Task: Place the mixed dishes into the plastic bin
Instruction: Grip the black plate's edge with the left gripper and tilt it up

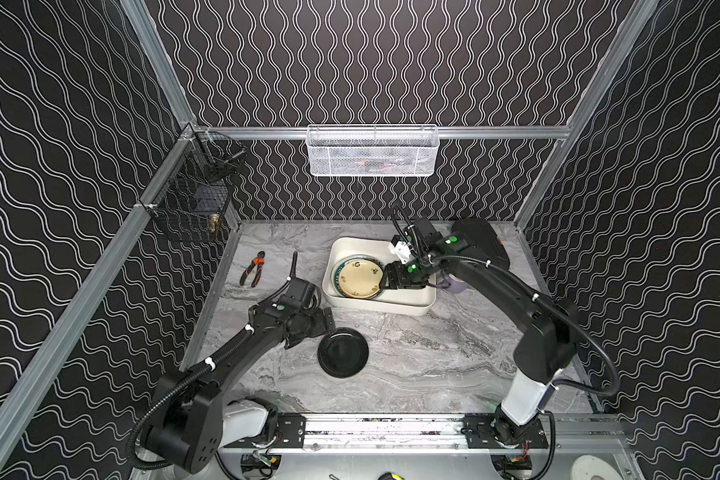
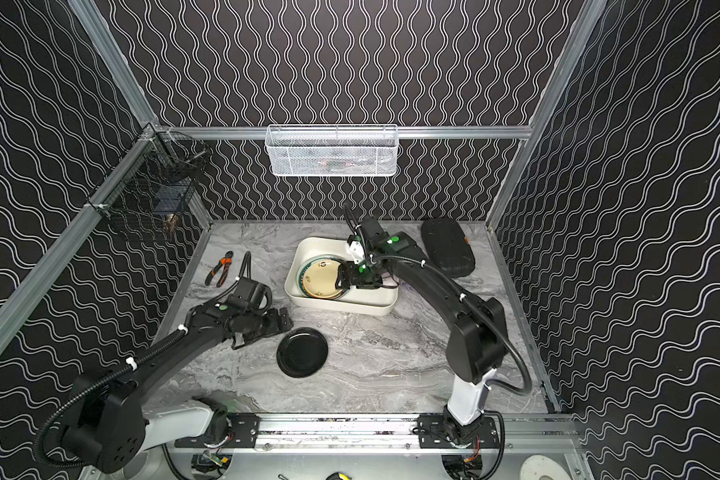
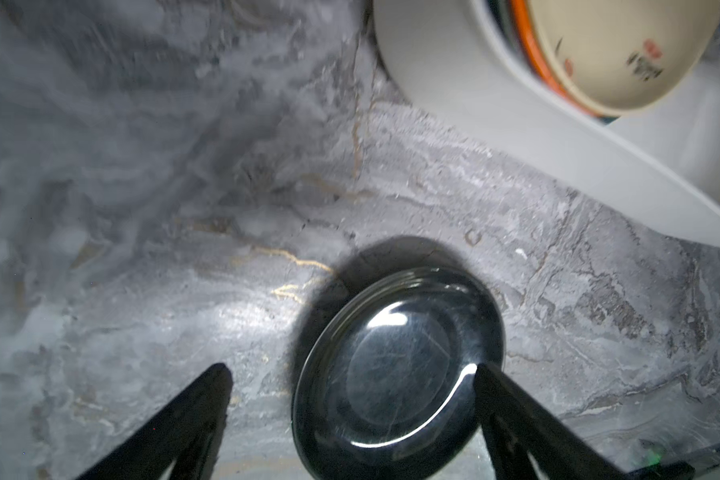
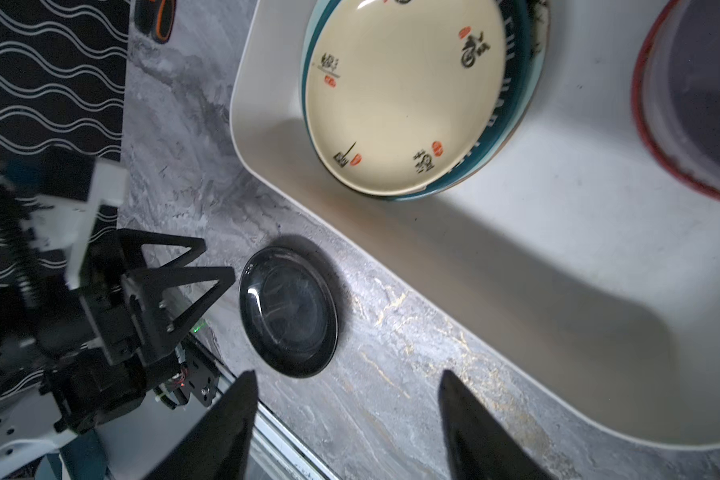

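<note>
Cream plate (image 4: pixel 404 95) with black and red marks; teal plate (image 4: pixel 497 143); black plate (image 1: pixel 343 352); cream-white bin (image 1: pixel 391 305); grey marble table (image 1: pixel 433 353); black walls (image 1: pixel 371 62), white wavy lines.

I count one plastic bin (image 1: pixel 375 306). There is one stack of plates: one cream plate (image 1: pixel 360 279) on top, with a teal rim (image 4: pixel 499 124) and an orange rim (image 3: pixel 533 54) showing beneath. That makes at least three, though I cannot tell the full number. There is one bowl (image 4: pixel 691 83) with a red-orange rim, one black plate (image 1: pixel 343 352) and one lavender vessel (image 1: pixel 454 286), mostly hidden. Besides the dishes, I see one pair of pliers (image 1: pixel 252 268), one white mesh basket (image 1: pixel 373 151), one black wire basket (image 1: pixel 192 208) as far as I can tell, one black hard case (image 2: pixel 447 247), and two robot arms, left arm (image 1: pixel 242 345) and right arm (image 1: pixel 499 286).
</note>
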